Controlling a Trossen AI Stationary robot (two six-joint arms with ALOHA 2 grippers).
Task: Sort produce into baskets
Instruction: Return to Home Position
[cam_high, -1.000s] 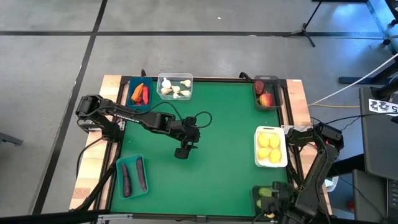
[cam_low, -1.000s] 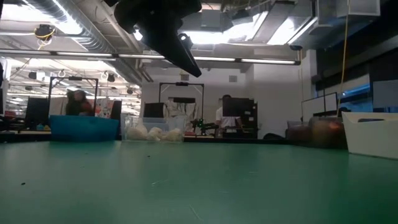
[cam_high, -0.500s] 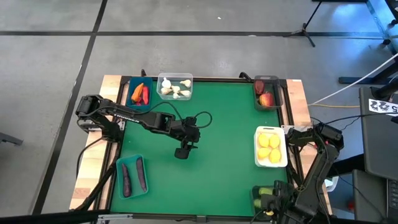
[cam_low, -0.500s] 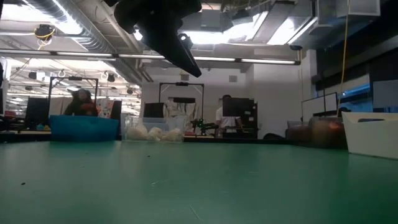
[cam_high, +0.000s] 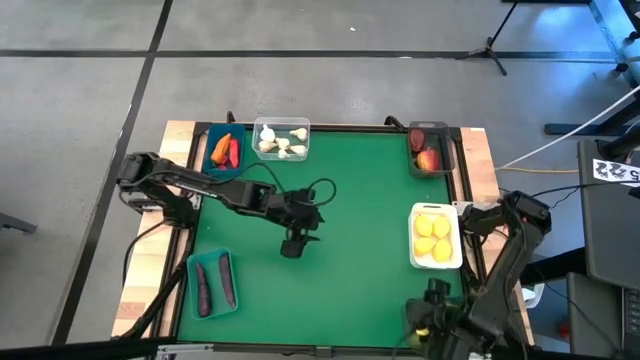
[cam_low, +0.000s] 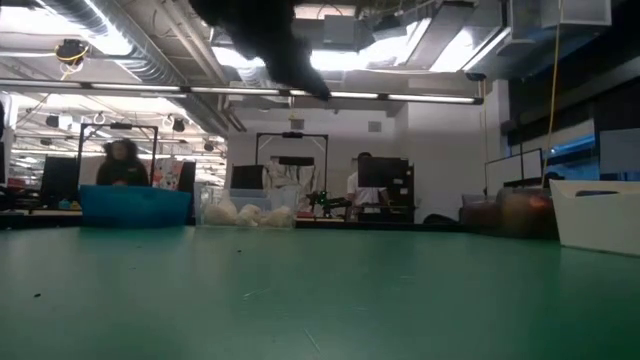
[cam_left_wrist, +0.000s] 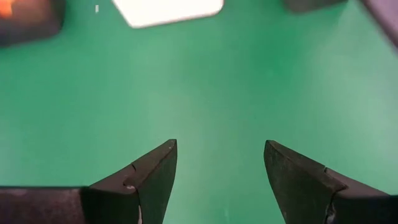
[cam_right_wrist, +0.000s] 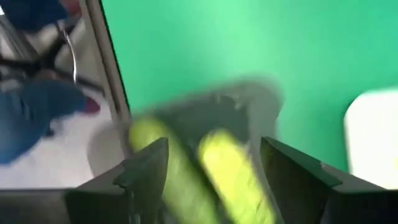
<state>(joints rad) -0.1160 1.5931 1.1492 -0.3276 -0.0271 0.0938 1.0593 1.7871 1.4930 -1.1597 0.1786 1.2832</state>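
My left gripper (cam_high: 293, 244) hangs open and empty above the middle of the green mat (cam_high: 350, 200); its fingers (cam_left_wrist: 155, 168) show only bare mat between them. My right gripper (cam_right_wrist: 214, 143) is open above the dark basket (cam_right_wrist: 239, 102) at the table's near right corner. That basket holds green cucumbers (cam_right_wrist: 233, 171). In the high view the arm covers most of that basket (cam_high: 420, 322). The other produce lies in baskets: carrot and red peppers in the blue one (cam_high: 222, 150), garlic in the clear one (cam_high: 281, 138), apples in the dark one (cam_high: 430, 150), lemons in the white one (cam_high: 437, 236), eggplants in the teal one (cam_high: 213, 284).
The baskets stand along the mat's edges, and the mat's middle is bare. Wooden table borders (cam_high: 482, 160) flank the mat. In the low view, people and desks show in the room beyond the table's far edge (cam_low: 120, 165).
My left gripper has risen a little above the mat's middle, still open. My right arm has shifted over the near-right basket of cucumbers, and its wrist view is blurred by the motion.
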